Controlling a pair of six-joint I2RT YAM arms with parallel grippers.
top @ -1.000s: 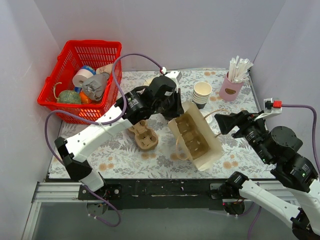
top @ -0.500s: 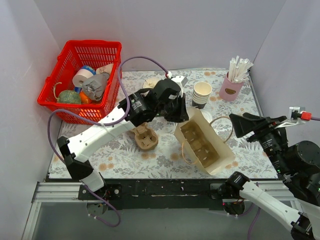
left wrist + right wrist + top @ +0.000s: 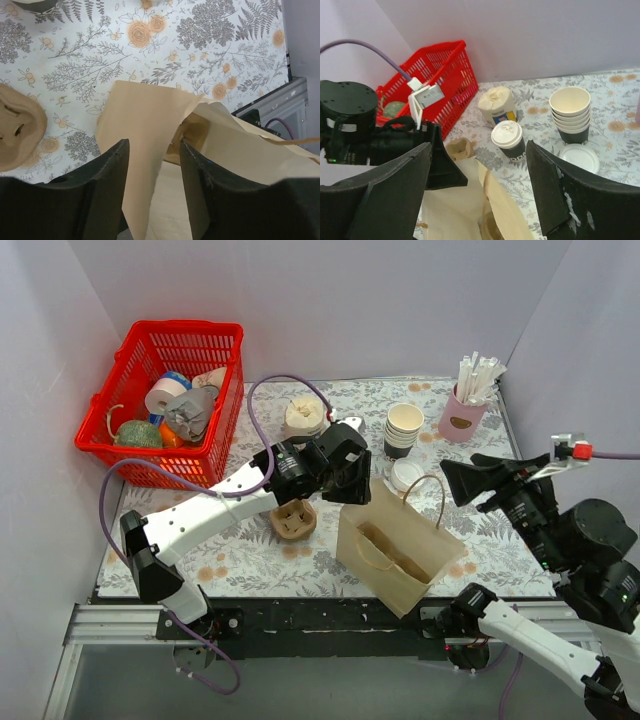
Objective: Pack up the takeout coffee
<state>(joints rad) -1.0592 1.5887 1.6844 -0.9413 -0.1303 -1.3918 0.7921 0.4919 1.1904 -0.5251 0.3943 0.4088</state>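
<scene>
Nothing legible anywhere, folks. The takeout coffee [image 3: 508, 139] carries pale lettering low on its dark wall, too blurred to read. The cream jar [image 3: 496, 102] wears a label [image 3: 503, 116], just blue and yellow patches.

Hidden behind left pincer, top view: takeout coffee [image 3: 404, 474]. Cut off at left edge, left wrist view: cup carrier [image 3: 17, 135]. Too dim to tell: bag's contents.

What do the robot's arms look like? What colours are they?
Both arms are white tubes joined by chunky black round joints. The left arm has a looping purple cable; the right arm has one too, plus a small red tag. The left pincer and right pincer each have two black wedge-shaped fingers.
</scene>
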